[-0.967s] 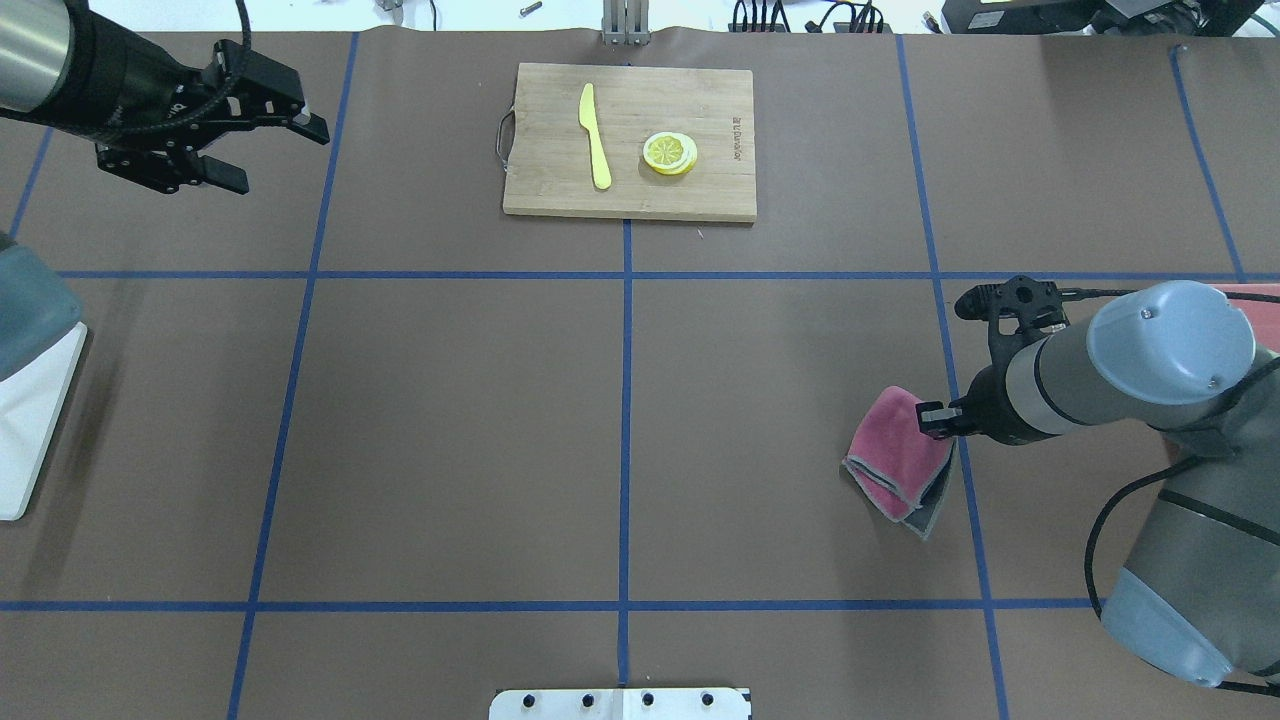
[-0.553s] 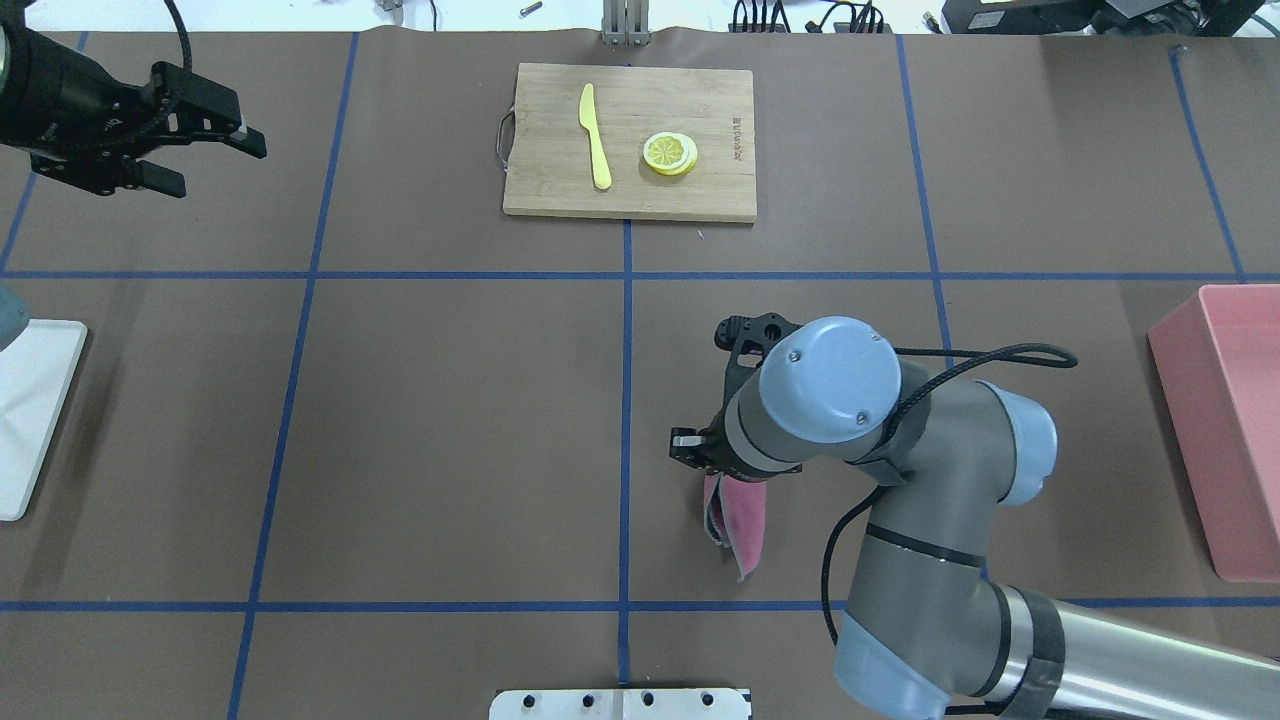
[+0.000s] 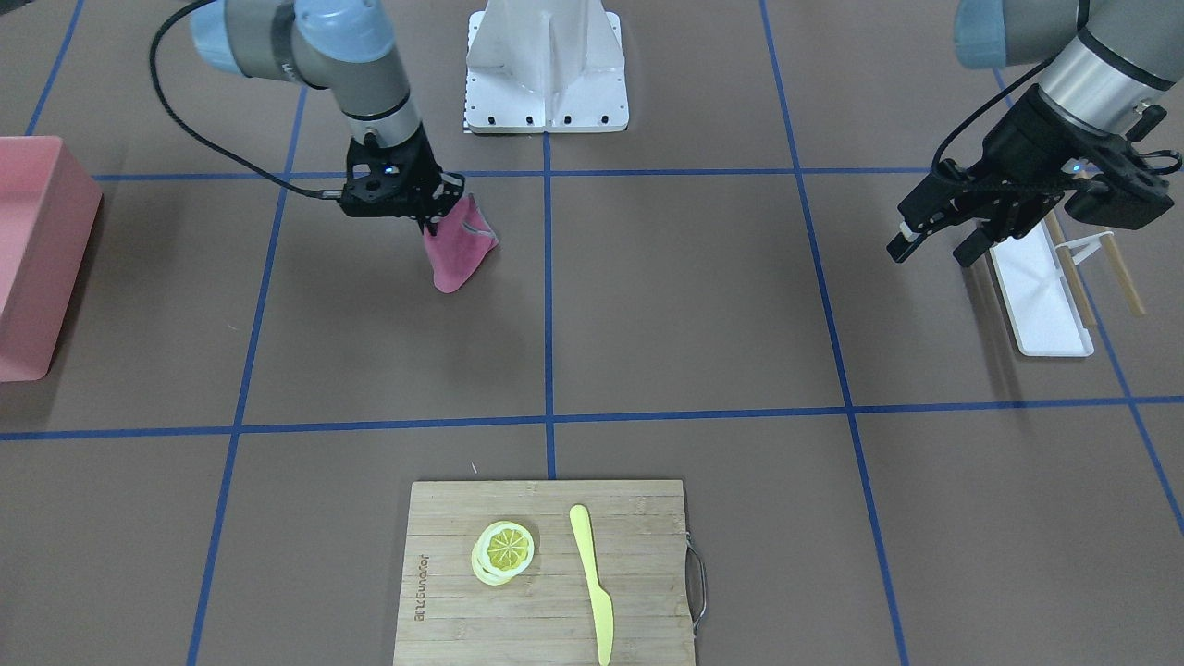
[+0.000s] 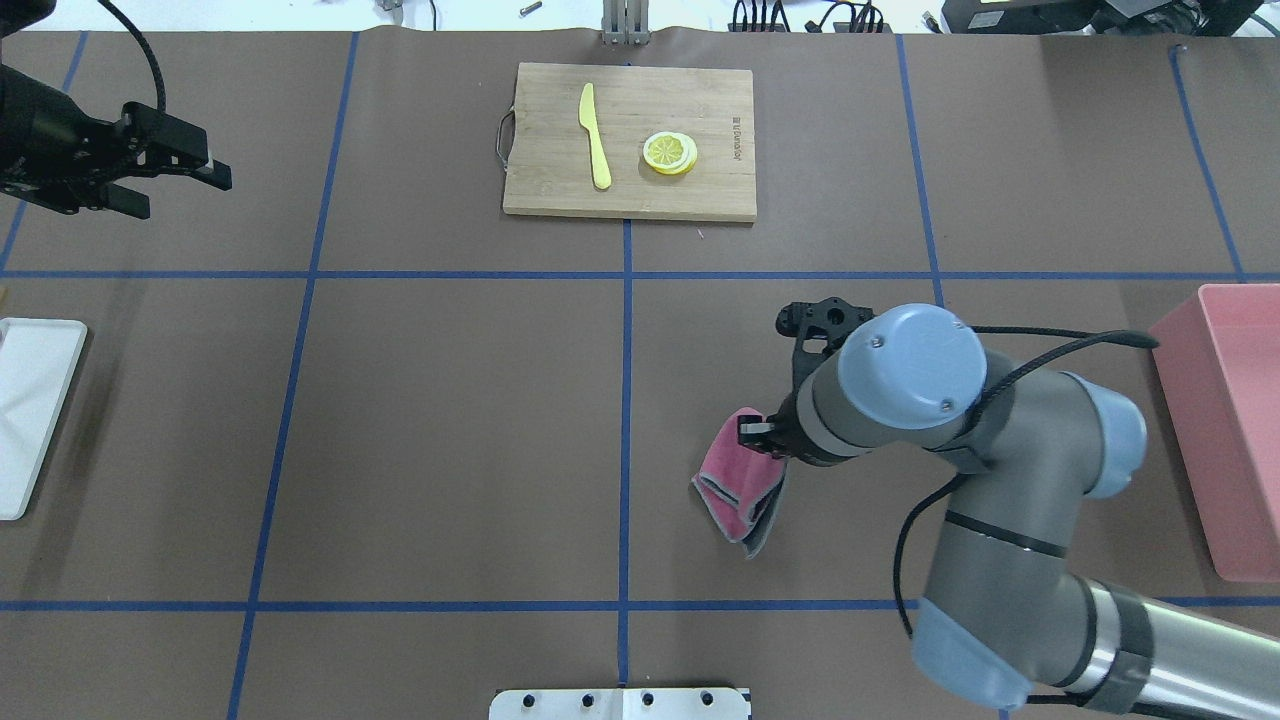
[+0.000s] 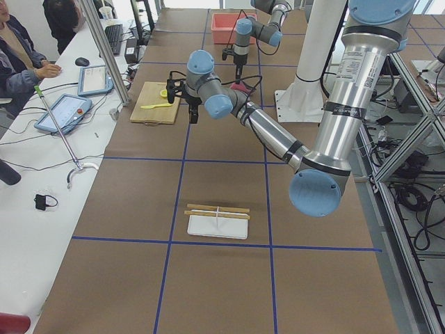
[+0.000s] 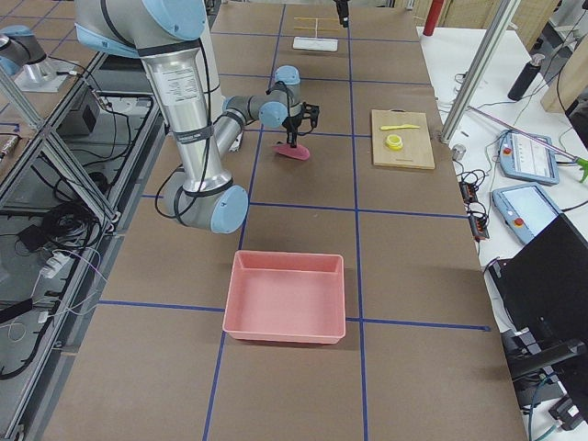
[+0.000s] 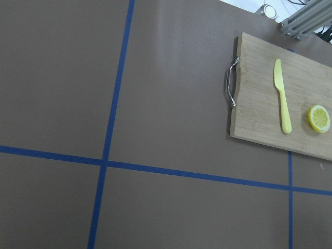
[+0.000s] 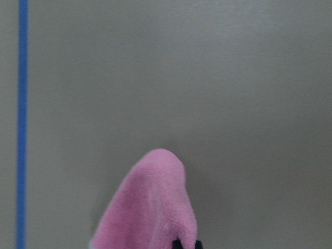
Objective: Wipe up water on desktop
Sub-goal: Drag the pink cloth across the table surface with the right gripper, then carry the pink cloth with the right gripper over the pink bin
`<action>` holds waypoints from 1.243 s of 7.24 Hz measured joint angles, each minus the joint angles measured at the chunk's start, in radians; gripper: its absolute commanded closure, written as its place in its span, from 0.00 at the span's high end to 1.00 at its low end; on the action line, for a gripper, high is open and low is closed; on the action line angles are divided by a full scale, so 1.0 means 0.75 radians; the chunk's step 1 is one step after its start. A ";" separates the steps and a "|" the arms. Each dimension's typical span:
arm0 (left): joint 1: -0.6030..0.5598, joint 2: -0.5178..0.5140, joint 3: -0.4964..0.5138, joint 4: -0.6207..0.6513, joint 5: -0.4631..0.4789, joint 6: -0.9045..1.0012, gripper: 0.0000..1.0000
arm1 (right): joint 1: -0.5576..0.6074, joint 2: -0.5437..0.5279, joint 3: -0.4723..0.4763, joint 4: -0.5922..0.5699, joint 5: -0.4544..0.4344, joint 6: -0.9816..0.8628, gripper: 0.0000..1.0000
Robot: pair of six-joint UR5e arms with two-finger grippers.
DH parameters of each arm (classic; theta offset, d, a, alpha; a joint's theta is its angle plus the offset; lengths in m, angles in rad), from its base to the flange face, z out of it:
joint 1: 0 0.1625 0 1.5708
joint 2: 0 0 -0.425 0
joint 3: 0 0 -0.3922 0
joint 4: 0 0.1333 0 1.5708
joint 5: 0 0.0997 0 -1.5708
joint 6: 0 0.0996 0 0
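Note:
The desktop (image 4: 450, 420) is a brown surface crossed by blue tape lines; I see no water on it. My right gripper (image 4: 762, 436) is shut on a folded pink cloth with a grey edge (image 4: 738, 482), right of the centre tape line. The cloth hangs below the gripper (image 3: 428, 218), and its lower end (image 3: 451, 259) is at or just above the desktop. The right wrist view shows only the cloth's tip (image 8: 150, 207) over bare desktop. My left gripper (image 4: 172, 190) is open and empty, held above the far left of the desktop (image 3: 934, 252).
A bamboo cutting board (image 4: 560, 195) at the far middle carries a yellow knife (image 4: 594, 135) and a lemon slice (image 4: 670, 153). A pink bin (image 4: 1235, 400) stands at the right edge. A white tray (image 4: 30, 400) lies at the left edge. The robot's base plate (image 4: 620, 703) is at the near edge.
My right arm swung the cloth left from near the right tape line toward the centre, then back slightly right. My left gripper drew back to the left.

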 measured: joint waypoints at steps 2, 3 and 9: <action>-0.031 0.054 -0.002 0.001 -0.012 0.053 0.98 | 0.069 -0.165 0.082 -0.002 0.051 -0.156 0.00; -0.066 0.104 -0.016 0.002 -0.044 0.125 0.98 | 0.041 -0.110 0.067 -0.010 0.050 -0.115 0.00; -0.147 0.178 0.033 -0.005 -0.140 0.308 0.98 | 0.039 -0.037 -0.019 -0.004 0.030 -0.073 0.00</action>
